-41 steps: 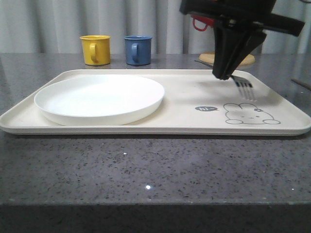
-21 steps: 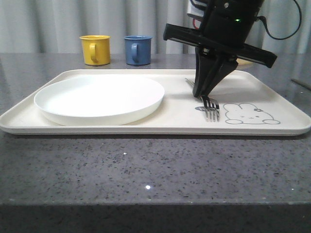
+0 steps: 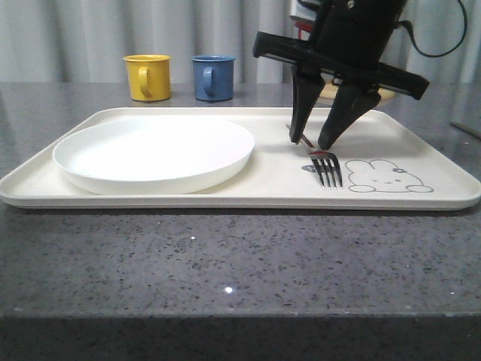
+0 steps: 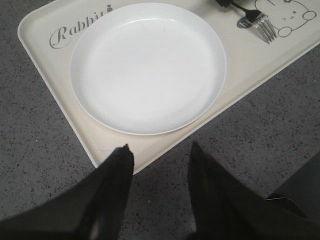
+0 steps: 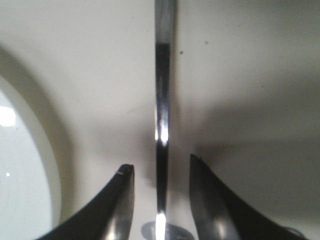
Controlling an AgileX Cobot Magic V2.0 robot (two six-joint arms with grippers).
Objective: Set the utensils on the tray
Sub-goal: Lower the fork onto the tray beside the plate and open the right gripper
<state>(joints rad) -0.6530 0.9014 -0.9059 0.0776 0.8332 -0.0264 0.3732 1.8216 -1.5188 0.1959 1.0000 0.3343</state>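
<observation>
cutlery first: a slim shiny silver four-tined fork lies flat on the large cream rectangular tray with rounded corners and a low raised rim, in the tray's right half, between the round white plate and the grey rabbit drawing, its tines pointing toward the tray's front edge and lying over the small "hi" bubble. the black right gripper stands over the fork's handle with its two fingers spread apart — one on each side of the handle, neither visibly pressing it. in the right wrist view the handle runs as a bright strip straight down the gap between the dark fingers, with bare cream tray showing on both sides and the plate's curved rim just beside. the left wrist view shows the left gripper with its fingers parted and nothing between them, hanging over the grey speckled stone desk just off the tray's front-left edge, near the plate; the "rabbit" script sits at the tray corner beyond the plate. at the back of the desk, behind the tray's far edge, a yellow mug and a blue mug stand side by side, close but apart.
</observation>
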